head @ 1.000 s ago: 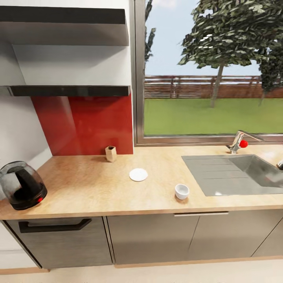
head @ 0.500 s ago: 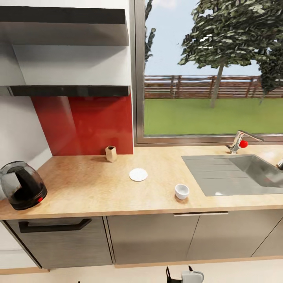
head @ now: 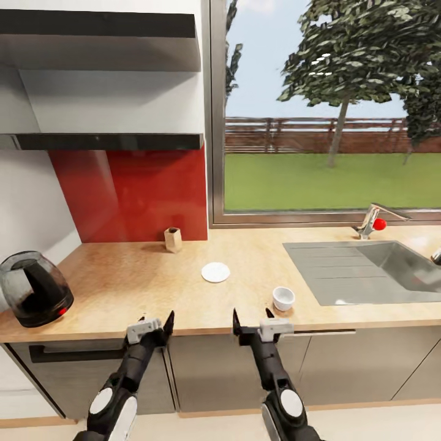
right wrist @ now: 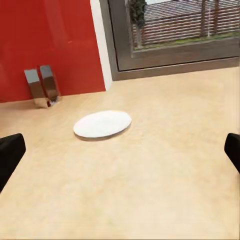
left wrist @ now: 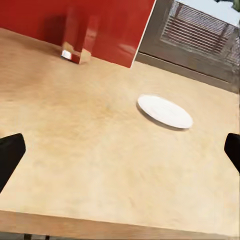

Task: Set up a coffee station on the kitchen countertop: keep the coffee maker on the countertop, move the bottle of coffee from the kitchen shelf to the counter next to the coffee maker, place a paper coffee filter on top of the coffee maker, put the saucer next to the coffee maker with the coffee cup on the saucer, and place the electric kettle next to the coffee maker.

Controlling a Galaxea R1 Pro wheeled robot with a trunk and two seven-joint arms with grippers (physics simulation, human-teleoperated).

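Coffee cup (head: 283, 298) – on countertop (head: 153, 294) near front edge, just ahead-right of my right gripper (head: 251, 320), jaws spread, empty | saucer (head: 215, 272) – further back, between arms | left gripper (head: 157, 323) spread, farther off.

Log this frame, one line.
left gripper: open, empty | right gripper: open, empty | saucer: bare | coffee cup: on countertop

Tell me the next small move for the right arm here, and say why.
Probably reach the right gripper forward and slightly right, toward the coffee cup. Its jaws stand open and empty at the front edge of the kitchen countertop, the cup sits just beyond it, and the saucer lies bare, apart from the cup, so the cup looks like the nearest thing to pick up.
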